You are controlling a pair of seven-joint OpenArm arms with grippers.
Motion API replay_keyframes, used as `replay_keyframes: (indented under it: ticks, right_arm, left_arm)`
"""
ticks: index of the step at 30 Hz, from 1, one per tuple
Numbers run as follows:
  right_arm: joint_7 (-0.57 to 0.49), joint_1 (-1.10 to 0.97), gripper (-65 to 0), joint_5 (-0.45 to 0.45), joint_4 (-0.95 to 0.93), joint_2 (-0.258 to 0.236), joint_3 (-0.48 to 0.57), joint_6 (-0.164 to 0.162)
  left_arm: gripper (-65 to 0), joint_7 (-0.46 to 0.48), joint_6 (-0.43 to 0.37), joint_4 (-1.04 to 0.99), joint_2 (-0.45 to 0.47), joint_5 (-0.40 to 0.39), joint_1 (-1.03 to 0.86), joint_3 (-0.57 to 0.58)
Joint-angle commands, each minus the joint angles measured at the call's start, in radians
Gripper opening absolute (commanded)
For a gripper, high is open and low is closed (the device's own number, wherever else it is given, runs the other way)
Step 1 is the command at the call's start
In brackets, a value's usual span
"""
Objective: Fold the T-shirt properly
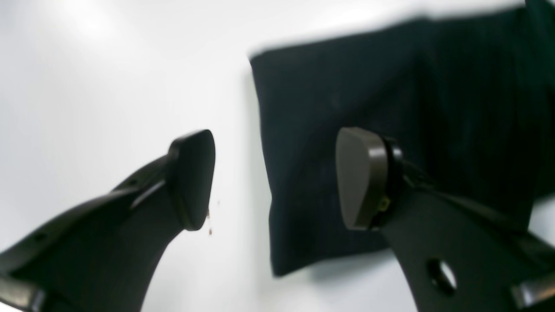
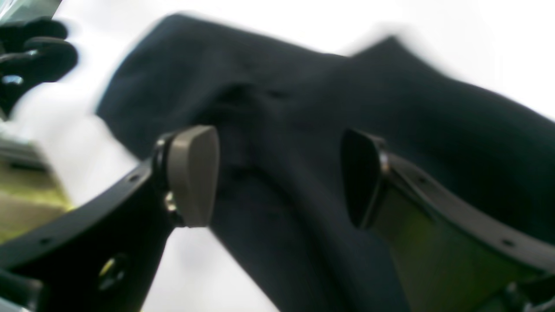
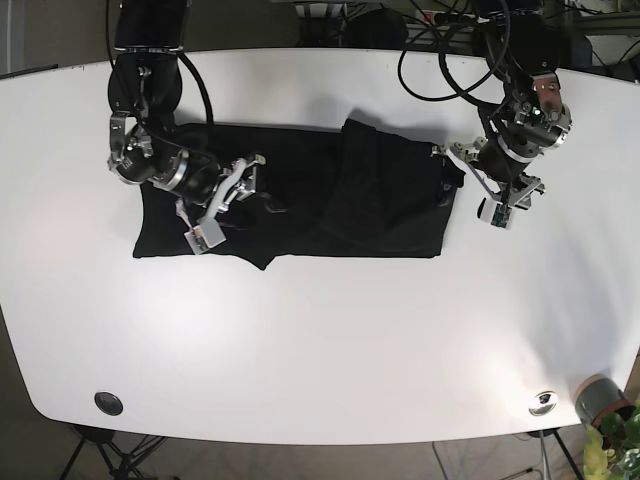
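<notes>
Plant (image 3: pixel 612 445) nearer than T-shirt (image 3: pixel 300 200), table (image 3: pixel 320 340) corner

Lab or robotics test bench, by the look of it. White rounded table (image 3: pixel 320 340) bears two black arms mounted at its far edge. Loose cables (image 3: pixel 440 60) loop behind the left gripper (image 3: pixel 452 168). Tripod legs (image 3: pixel 110 452) show under the near edge, below the right gripper (image 3: pixel 248 180). Potted plant (image 3: pixel 612 425) sits at the near corner, well apart from the left gripper.
</notes>
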State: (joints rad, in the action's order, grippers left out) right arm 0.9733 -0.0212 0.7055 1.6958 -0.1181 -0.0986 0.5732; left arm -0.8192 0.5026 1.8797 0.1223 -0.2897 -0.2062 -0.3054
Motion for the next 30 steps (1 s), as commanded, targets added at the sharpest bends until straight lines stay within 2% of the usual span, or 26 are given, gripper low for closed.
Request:
replay_keyframes:
  ticks: [1, 2, 6, 8, 16, 27, 30]
  right_arm:
    - [-0.026, 0.023, -22.0, 0.019, 0.010, 0.014, 0.049, 0.000]
    - [-0.027, 0.023, -22.0, 0.019, 0.000, 0.022, 0.070, -0.005]
    - [-0.027, 0.071, -22.0, 0.021, -0.069, 0.048, 0.095, -0.061]
    - [-0.029, 0.093, -22.0, 0.021, -0.118, 0.059, 0.119, -0.074]
    - [-0.030, 0.197, -22.0, 0.024, -0.302, 0.090, 0.164, -0.075]
    - [-0.027, 0.205, -23.0, 0.024, -0.345, 0.148, 0.195, -0.075]
    - [-0.032, 0.203, -29.6, 0.021, -0.346, 0.148, 0.221, -0.075]
  left_arm:
    - [-24.2, 0.030, 0.011, 0.016, 0.024, -0.010, -0.009, -0.007]
    - [-24.2, 0.031, 0.012, 0.016, 0.029, -0.010, -0.020, -0.007]
    - [-24.3, 0.031, 0.018, 0.010, 0.029, -0.004, -0.026, -0.010]
    - [-24.3, 0.033, 0.018, -0.004, 0.029, -0.007, -0.042, -0.010]
    - [-24.3, 0.033, 0.044, -0.071, 0.056, -0.006, -0.051, -0.010]
    - [-24.3, 0.034, 0.052, -0.150, 0.058, -0.006, -0.052, -0.010]
    - [-24.3, 0.034, 0.052, -0.159, 0.058, -0.006, -0.052, -0.010]
